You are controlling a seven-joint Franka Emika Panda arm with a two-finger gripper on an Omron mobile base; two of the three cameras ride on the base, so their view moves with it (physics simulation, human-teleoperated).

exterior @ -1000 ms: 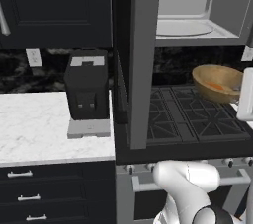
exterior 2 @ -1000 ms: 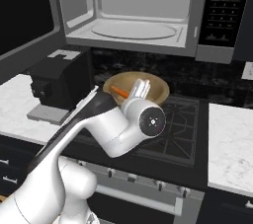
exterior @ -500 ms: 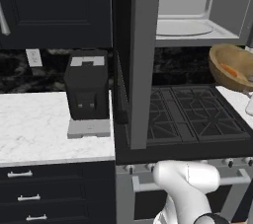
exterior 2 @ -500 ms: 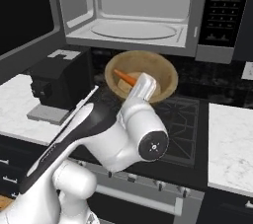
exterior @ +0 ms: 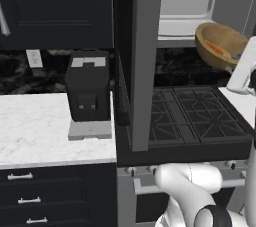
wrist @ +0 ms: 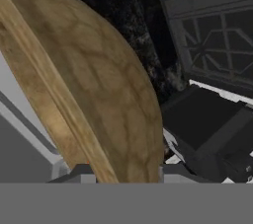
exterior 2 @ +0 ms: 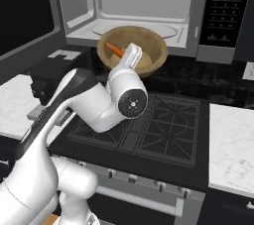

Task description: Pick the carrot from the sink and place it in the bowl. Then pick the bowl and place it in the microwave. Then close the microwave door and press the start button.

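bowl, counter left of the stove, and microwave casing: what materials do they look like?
Bowl: wood, matte tan with brown grain streaks and a lighter rim, clearest in the hand view.
Counter: looks like white marble or a marble-look stone, grey veining, smooth.
Microwave: seems brushed steel, flat grey frame; interior lighter grey, possibly painted metal. It's a render, so these are guesses from looks.

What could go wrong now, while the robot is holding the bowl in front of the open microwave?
1. The bowl is tilted slightly, so the carrot lying inside could slide out onto the stove.
2. The gripper pinches only the rim, so the bowl might slip.
3. The bowl sits near the microwave floor edge and may hit it on entry.
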